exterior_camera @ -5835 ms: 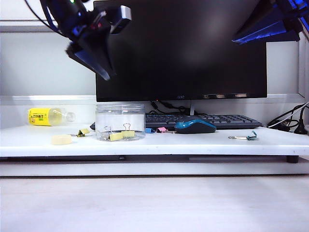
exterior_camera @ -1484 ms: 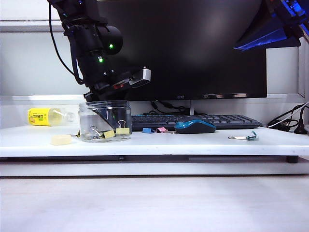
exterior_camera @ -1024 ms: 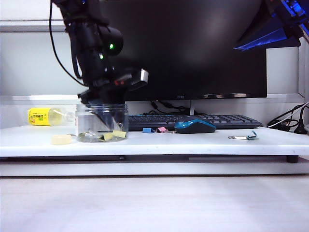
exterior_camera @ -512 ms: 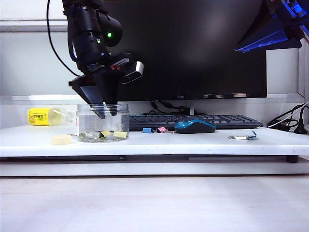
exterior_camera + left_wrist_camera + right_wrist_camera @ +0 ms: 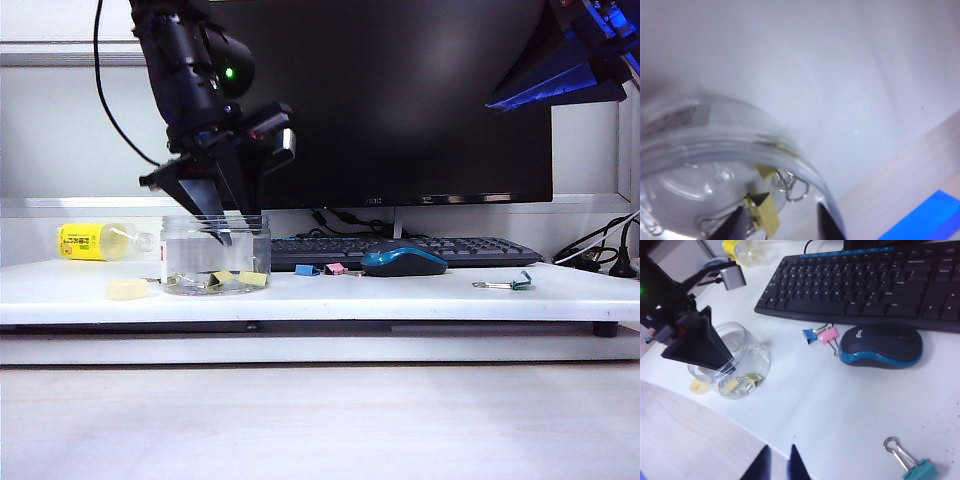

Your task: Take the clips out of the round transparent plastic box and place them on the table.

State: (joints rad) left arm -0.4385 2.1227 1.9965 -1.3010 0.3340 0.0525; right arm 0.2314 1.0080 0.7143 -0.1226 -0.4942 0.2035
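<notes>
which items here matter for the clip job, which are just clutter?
Job:
- yellow clips, in the jar
- round clear jar
- white table
- left hand, open, tips inside the jar
- right hand, raised off to the right

Clutter:
- keyboard
- mouse
- blue and pink clips
- teal clip
- yellow-labelled bottle
- monitor

My left gripper [image 5: 781,224] is cut off at the frame edge, only two dark fingertips showing, and the round transparent plastic box [image 5: 715,165] before it is blurred and partly out of frame. Of my right gripper [image 5: 776,463] I see just the tips. The clips [image 5: 238,279] are big enough to make out.
</notes>
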